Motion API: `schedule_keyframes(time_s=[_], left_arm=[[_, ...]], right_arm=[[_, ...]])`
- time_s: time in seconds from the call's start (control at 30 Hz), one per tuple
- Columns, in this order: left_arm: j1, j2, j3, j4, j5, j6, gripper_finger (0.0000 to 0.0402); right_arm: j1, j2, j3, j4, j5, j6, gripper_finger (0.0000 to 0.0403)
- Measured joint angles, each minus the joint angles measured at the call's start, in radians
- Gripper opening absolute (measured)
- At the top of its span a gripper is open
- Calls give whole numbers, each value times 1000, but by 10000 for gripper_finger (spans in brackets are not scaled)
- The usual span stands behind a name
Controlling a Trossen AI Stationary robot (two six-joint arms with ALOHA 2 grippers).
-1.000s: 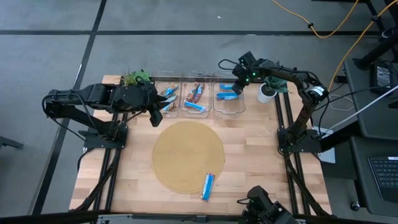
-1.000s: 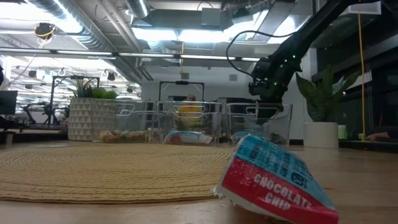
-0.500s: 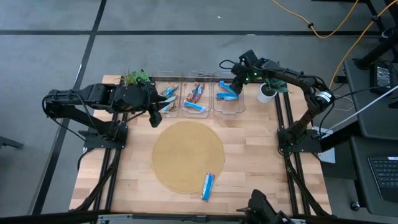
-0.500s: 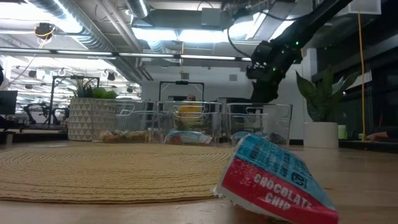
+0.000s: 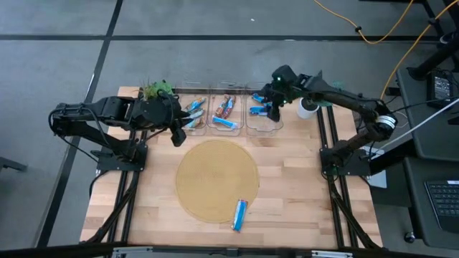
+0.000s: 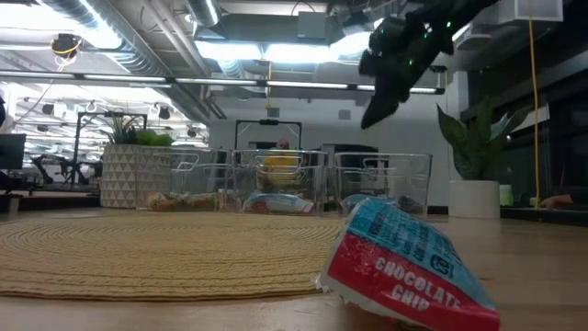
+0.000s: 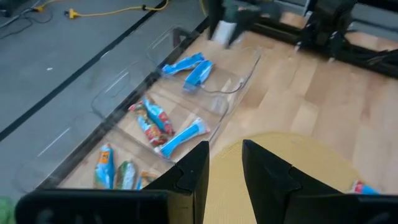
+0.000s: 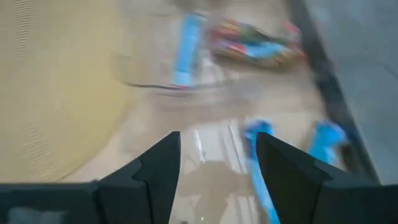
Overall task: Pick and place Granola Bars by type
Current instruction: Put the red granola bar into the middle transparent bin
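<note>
Jaws of the right gripper (image 5: 271,109) stand open and empty above the rightmost clear bin (image 5: 265,127), where two blue granola bars (image 5: 259,110) lie. Left gripper (image 5: 180,134) hovers beside the bins with its jaws slightly parted, holding nothing. One bar (image 5: 240,213) rests at the round woven mat's (image 5: 217,179) near edge on the desk (image 5: 301,179); others fill the left (image 5: 193,110) and middle (image 5: 224,112) bins.
</note>
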Motion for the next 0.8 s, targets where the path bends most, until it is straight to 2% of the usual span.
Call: schedule_keyframes(time_s=[0.13, 0.23, 0.43, 0.8], left_arm=[[0, 0, 0, -23, -16, 0, 88], [0, 0, 0, -34, -18, 0, 88], [0, 0, 0, -59, -18, 0, 88], [0, 0, 0, -70, -17, 30, 88]], right_arm=[[95, -49, 0, -21, -93, -79, 210], [174, -78, 0, -27, -122, -87, 210], [339, -122, 1, -36, -123, -87, 210], [632, -128, 1, -36, -112, -52, 210]])
